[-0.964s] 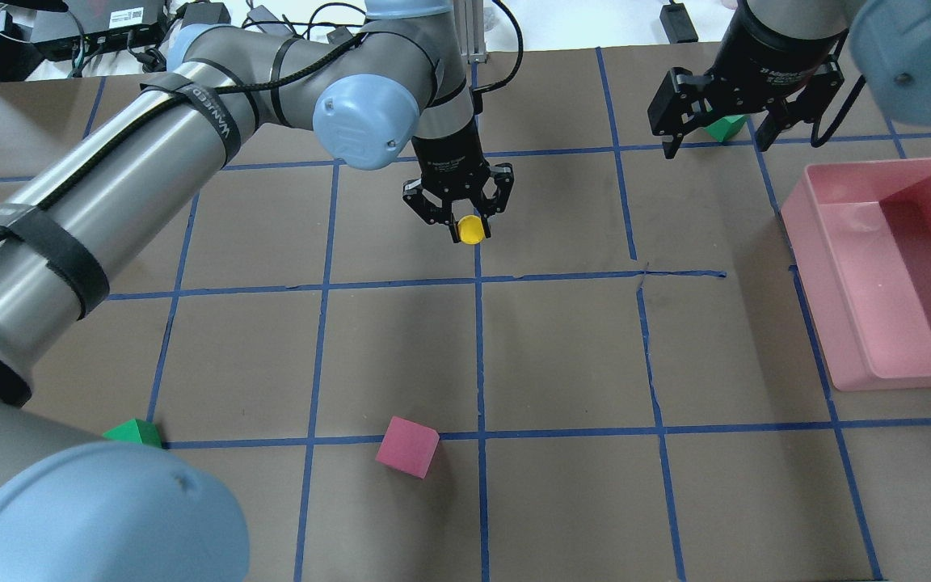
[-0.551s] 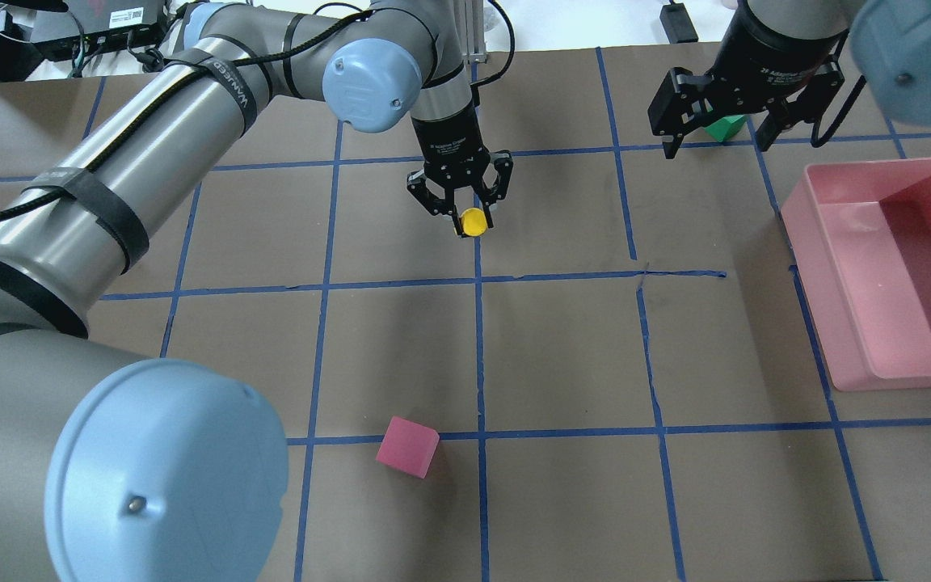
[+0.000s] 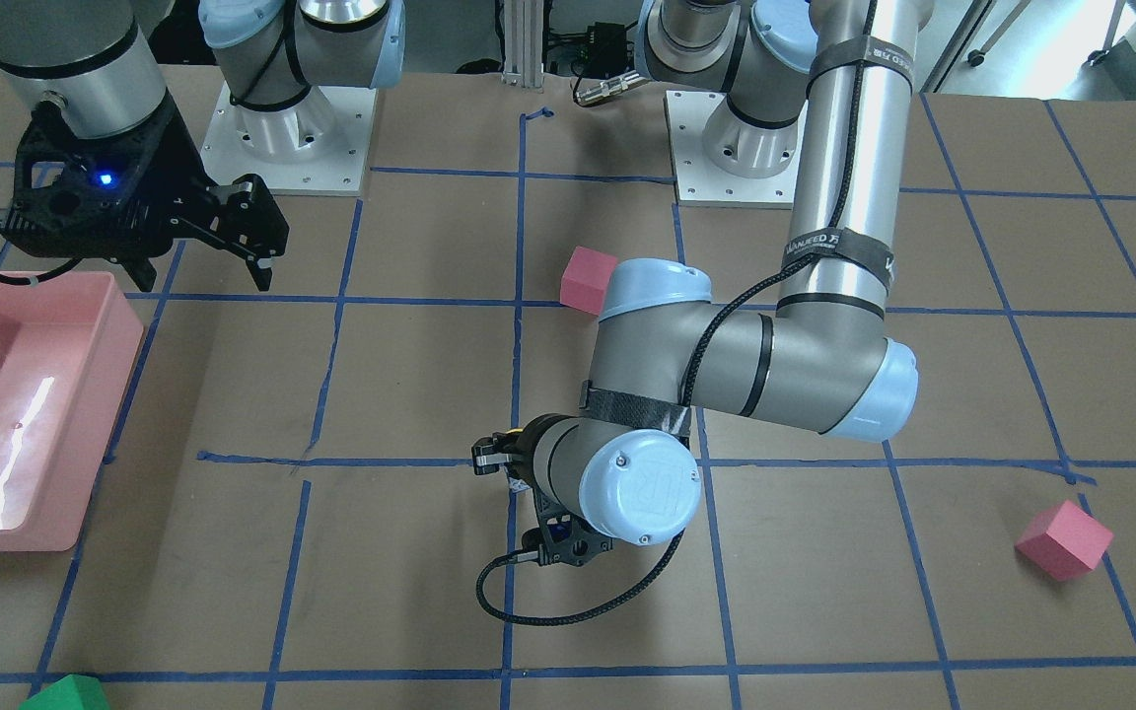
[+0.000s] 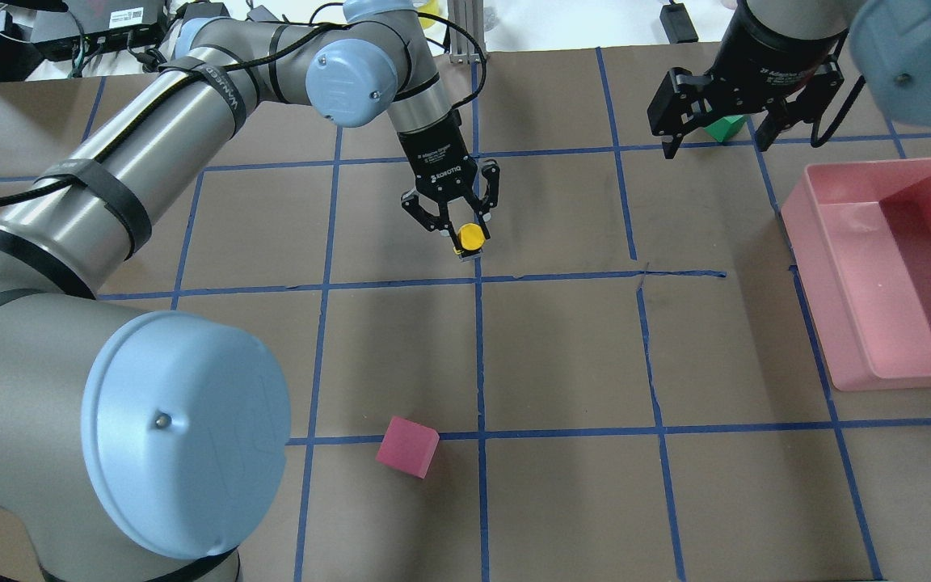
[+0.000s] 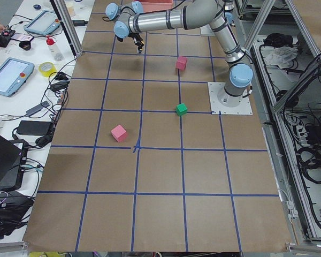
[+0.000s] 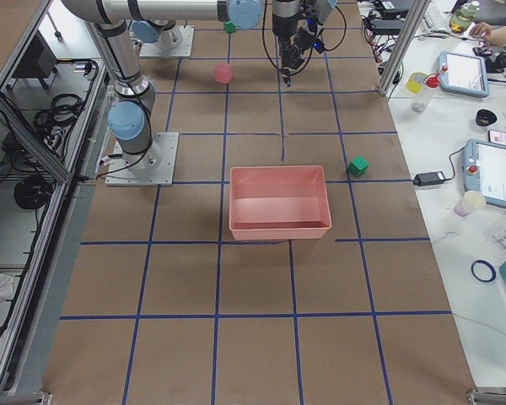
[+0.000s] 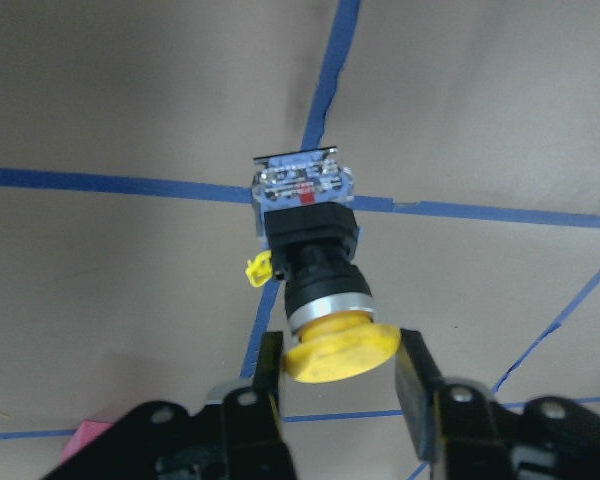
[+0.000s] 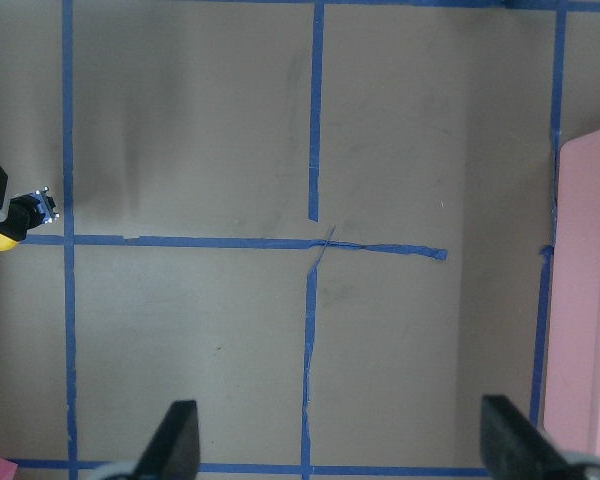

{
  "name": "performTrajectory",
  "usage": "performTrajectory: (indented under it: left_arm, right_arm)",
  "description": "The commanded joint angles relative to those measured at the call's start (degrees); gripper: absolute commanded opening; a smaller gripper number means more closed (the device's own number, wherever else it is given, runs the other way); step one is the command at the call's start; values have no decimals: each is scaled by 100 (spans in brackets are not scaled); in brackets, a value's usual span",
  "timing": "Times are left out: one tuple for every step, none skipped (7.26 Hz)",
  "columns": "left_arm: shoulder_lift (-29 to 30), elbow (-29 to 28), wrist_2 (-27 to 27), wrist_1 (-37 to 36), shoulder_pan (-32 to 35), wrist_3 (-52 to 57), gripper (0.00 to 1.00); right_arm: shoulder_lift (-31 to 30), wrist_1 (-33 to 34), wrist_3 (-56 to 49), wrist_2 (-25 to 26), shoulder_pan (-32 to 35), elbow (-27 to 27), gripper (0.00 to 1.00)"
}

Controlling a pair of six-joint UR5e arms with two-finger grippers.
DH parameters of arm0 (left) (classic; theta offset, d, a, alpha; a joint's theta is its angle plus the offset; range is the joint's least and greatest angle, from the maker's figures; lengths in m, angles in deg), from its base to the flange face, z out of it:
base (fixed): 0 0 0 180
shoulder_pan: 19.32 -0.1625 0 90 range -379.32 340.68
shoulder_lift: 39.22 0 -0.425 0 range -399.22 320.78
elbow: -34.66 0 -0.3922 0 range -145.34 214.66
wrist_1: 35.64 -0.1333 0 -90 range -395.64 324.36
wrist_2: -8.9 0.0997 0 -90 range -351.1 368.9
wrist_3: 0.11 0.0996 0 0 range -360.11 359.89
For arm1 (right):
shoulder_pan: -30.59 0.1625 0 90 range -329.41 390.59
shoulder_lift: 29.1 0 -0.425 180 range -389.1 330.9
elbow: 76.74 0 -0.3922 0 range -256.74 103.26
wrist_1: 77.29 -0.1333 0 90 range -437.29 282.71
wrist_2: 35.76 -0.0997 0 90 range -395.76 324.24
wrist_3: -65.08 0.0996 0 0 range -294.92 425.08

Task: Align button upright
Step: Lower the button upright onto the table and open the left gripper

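- Two grippers are showing, and we are finding them in different states.
- We are seeing the left gripper [image 7: 340, 372] pinching the button [image 7: 313, 240] by its yellow cap, with one finger pressing on each side of the cap.
- From the left wrist view, the black body and the grey-white base are pointing away from the camera, down toward the surface [image 4: 562, 356].
- From overhead, the button [image 4: 472, 237] is sitting over a blue tape line [image 4: 479, 339], just beyond a crossing of the tape. It is in the far half of the surface, about midway between the left and right edges.
- Its cap is facing up toward the overhead camera, and a sliver of the base is peeking out beneath it.
- We are finding the base hanging clear of the surface.
- We are seeing the right gripper [image 4: 716, 147] hanging with its fingers spread wide and holding nothing. It is toward the far right corner of the surface, well apart from the button.
- A green cube [image 4: 724, 128] is showing between those spread fingers from overhead.
- A pink bin [image 4: 813, 279] is lying along the right edge of the surface.
- A pink cube [image 4: 407, 446] is resting toward the near edge, well apart from the button.
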Motion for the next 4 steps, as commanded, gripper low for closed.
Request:
performTrajectory:
  left_arm:
    - [68, 20, -81, 14, -6, -21, 0]
    - [94, 29, -81, -4, -6, -21, 0]
    - [129, 46, -81, -21, -6, -12, 0]
    - [156, 55, -81, -21, -6, -12, 0]
  right_arm:
    - [0, 7, 0, 0, 3, 0, 100]
    - [0, 7, 0, 0, 3, 0, 100]
    - [0, 7, 0, 0, 3, 0, 100]
    - [0, 7, 0, 0, 3, 0, 100]
